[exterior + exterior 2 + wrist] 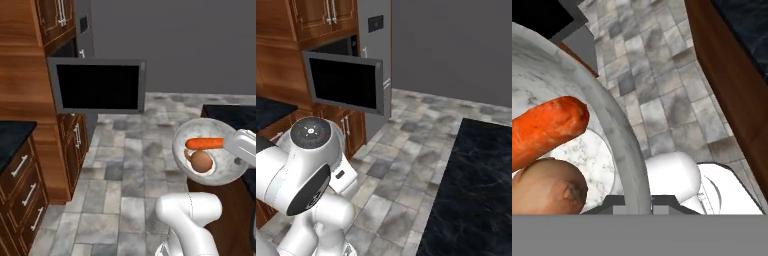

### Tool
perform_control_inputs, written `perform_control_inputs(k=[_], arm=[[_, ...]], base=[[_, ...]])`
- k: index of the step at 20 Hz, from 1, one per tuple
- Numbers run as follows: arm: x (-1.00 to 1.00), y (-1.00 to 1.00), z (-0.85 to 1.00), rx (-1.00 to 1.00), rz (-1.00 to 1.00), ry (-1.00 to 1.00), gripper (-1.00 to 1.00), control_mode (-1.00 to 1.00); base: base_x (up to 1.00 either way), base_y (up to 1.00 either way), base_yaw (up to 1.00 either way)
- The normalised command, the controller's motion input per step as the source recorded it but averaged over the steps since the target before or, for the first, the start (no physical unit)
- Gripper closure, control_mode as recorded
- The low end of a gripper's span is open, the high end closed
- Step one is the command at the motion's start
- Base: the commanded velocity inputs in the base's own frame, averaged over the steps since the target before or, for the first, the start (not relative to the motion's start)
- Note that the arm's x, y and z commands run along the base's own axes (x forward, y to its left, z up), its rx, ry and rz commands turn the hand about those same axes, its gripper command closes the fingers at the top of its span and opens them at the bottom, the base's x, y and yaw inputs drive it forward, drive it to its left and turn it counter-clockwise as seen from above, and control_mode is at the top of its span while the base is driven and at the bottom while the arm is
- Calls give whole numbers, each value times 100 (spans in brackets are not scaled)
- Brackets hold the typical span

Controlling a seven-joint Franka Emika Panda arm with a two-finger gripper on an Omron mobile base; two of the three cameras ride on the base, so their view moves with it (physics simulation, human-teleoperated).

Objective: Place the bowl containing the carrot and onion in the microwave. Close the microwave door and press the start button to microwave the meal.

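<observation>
Bowl (216,161) held in the air well right of the open microwave door (99,86), carrot (204,143) and onion (201,162) inside. Gripper (638,200) fingers look clamped on the bowl's rim. Judgement: keep bowl level, swing around the door's free edge into the microwave (341,47).

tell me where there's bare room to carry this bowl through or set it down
Open tiled floor lies between the bowl and the swung-out microwave door. The dark counter beside the robot is bare. The bowl itself is crowded with the carrot and onion.
</observation>
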Motion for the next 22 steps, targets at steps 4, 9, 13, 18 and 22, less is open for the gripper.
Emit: perform_control_inputs(k=[4, 9, 13, 18, 22], arm=[[0, 0, 0, 0, 0, 0, 100, 100], [0, 0, 0, 0, 0, 0, 100, 100], [0, 0, 0, 0, 0, 0, 100, 100], [0, 0, 0, 0, 0, 0, 100, 100], [0, 0, 0, 0, 0, 0, 100, 100]], base=[[82, -17, -21], [82, -12, -20], [78, -8, -19], [79, -6, -18], [75, -6, -16]])
